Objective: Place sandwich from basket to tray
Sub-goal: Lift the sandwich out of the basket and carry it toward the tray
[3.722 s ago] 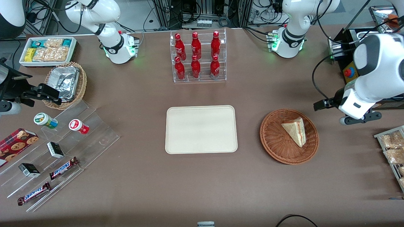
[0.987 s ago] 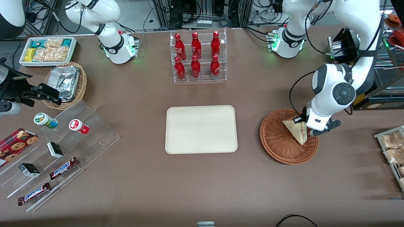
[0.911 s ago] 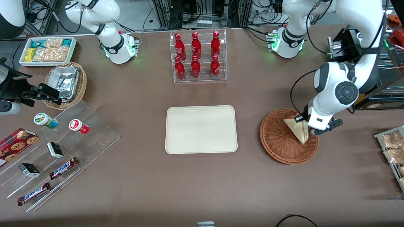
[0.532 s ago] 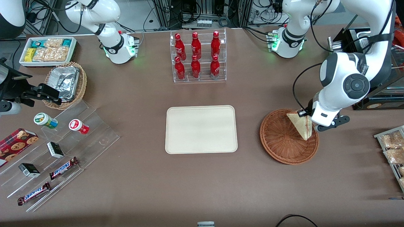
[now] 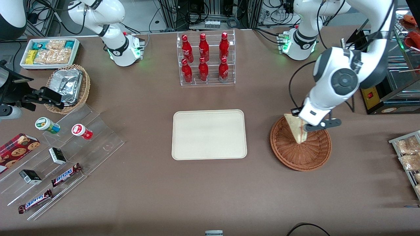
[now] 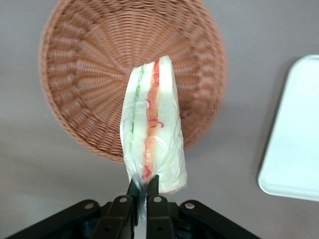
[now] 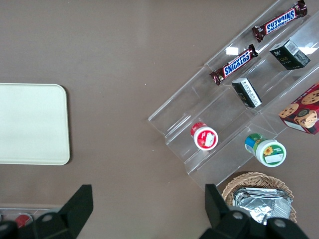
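My left arm's gripper [image 5: 303,127] is shut on the sandwich [image 5: 296,128], a pale bread wedge with red and green filling in clear wrap. It hangs lifted above the reddish-brown woven basket [image 5: 311,154], over the part of the rim farthest from the camera. In the left wrist view the fingers [image 6: 153,186] pinch the sandwich [image 6: 154,129] by its wrapped end, with the empty basket [image 6: 84,74] below. The cream tray [image 5: 209,134] lies empty at the table's middle, and its corner shows in the left wrist view [image 6: 294,139].
A clear rack of red bottles [image 5: 205,59] stands farther from the camera than the tray. A metal rack of snack packets [image 5: 408,157] lies at the working arm's end. A clear stepped stand with snacks [image 5: 59,154], a tan basket with foil container [image 5: 68,87] and a white snack bin [image 5: 49,52] lie toward the parked arm's end.
The gripper came down into the basket, closed on the sandwich and lifted it. In the last half second it has moved with the sandwich toward the tray.
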